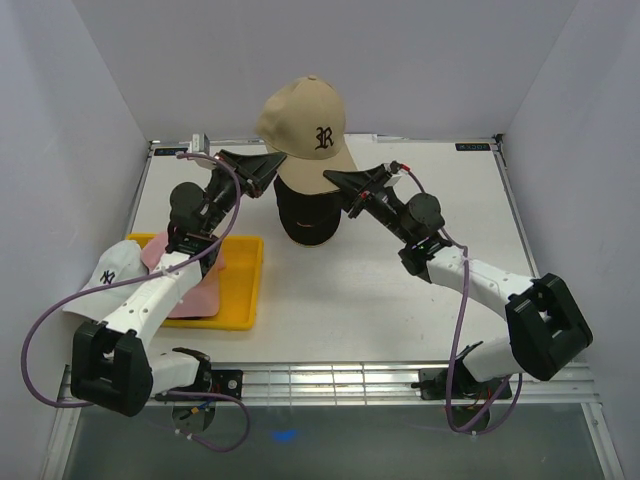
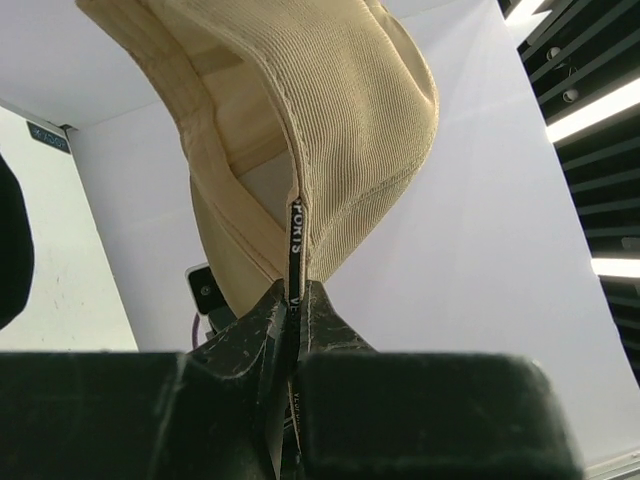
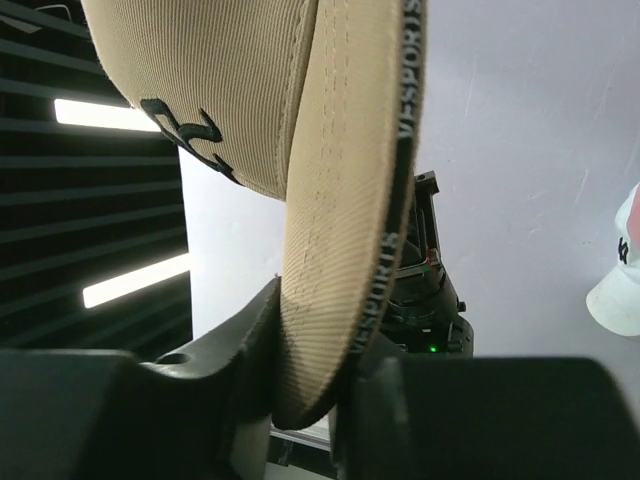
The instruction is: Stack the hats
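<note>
The tan cap with a black "R" (image 1: 308, 125) hangs in the air above the black cap (image 1: 307, 215), which stands at the table's centre. My left gripper (image 1: 268, 172) is shut on the tan cap's left edge (image 2: 300, 150). My right gripper (image 1: 342, 183) is closing on its brim (image 3: 340, 250). The pink cap (image 1: 195, 290) lies in the yellow tray (image 1: 245, 290) under my left arm. The white cap with a dark NY logo (image 1: 110, 275) sits at the tray's left end and shows at the right edge of the right wrist view (image 3: 620, 275).
White walls close in the table on the left, back and right. A metal rail (image 1: 330, 380) runs along the near edge between the arm bases.
</note>
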### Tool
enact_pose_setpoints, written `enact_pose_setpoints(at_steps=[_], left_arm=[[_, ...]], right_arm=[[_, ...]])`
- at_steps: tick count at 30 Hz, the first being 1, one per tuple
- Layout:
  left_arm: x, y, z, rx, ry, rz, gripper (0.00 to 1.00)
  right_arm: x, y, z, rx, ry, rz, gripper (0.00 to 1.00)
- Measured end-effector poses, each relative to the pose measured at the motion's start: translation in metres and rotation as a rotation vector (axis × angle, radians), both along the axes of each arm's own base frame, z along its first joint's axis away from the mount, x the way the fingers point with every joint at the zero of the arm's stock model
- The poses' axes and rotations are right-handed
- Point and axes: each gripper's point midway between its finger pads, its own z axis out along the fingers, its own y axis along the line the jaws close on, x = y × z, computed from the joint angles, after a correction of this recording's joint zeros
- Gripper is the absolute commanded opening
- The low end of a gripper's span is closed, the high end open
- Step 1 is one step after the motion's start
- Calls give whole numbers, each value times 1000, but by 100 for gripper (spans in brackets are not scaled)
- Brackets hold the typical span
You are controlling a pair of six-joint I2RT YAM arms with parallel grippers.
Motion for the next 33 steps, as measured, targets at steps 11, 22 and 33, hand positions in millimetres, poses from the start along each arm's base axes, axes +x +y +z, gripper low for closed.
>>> enact_pose_setpoints(at_steps=[11,22,33], left_arm=[[31,1,-29,14,129,-72,0],[58,-2,-69,50,298,-183,0],[73,8,-116,77,447,-238,0]], right_arm=[[16,4,-18,-20,11,-52,8],[33,7,-49,-121,10,-134,8],[45,21,-92,-208,52,-146,8]])
